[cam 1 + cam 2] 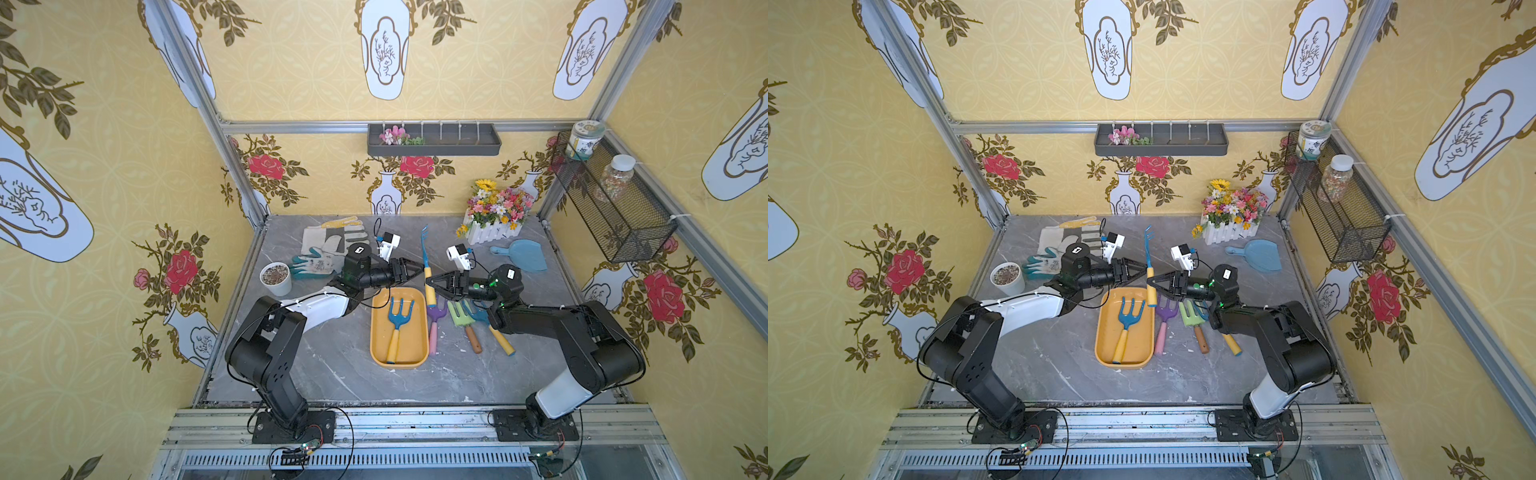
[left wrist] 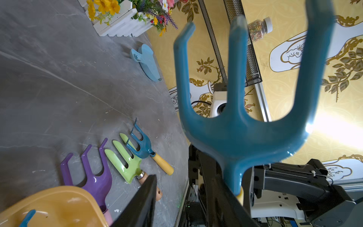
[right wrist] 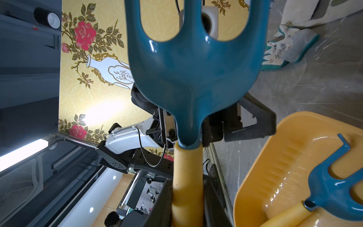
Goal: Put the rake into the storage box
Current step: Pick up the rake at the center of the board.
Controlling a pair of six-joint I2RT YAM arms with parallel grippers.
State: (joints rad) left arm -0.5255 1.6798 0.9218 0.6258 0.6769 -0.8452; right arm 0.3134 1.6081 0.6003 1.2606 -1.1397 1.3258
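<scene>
Right end effector [image 1: 429, 283] snug around rake [image 1: 427, 273]

1. rake [image 2: 235, 137]: tines blurring against left wrist lens, outermost tine running off top edge; in right wrist view, tine tips and handle end running off frame.
2. storage box [image 3: 279, 157]: you are getting one end only in either wrist view, rest cropping out.
3. second rake [image 3: 324, 188]: handle cropping out at frame corner.
4. left gripper [image 1: 419, 270]: tips sitting edge-on at rake neck; you are not getting whether clamping.
5. teal fork [image 1: 500, 340]: right arm [image 1: 540, 320] covering head partly in both top views.
</scene>
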